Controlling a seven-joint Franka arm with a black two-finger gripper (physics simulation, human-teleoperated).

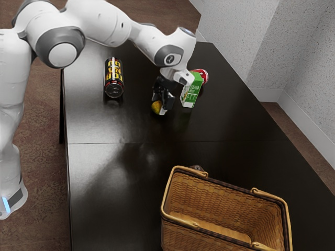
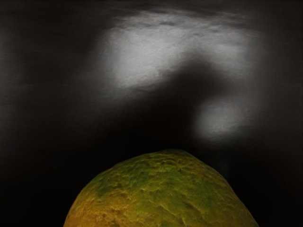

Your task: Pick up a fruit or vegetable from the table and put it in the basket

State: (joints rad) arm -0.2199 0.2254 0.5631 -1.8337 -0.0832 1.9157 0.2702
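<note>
Fruit sat under the hand, at the gripper, well apart from the basket; how wide the gripper stood, or whether it held anything, I couldn't tell.

glossy dark table, woven wicker basket, rough-skinned fruit

The exterior view's lower edge cuts off the basket
</note>
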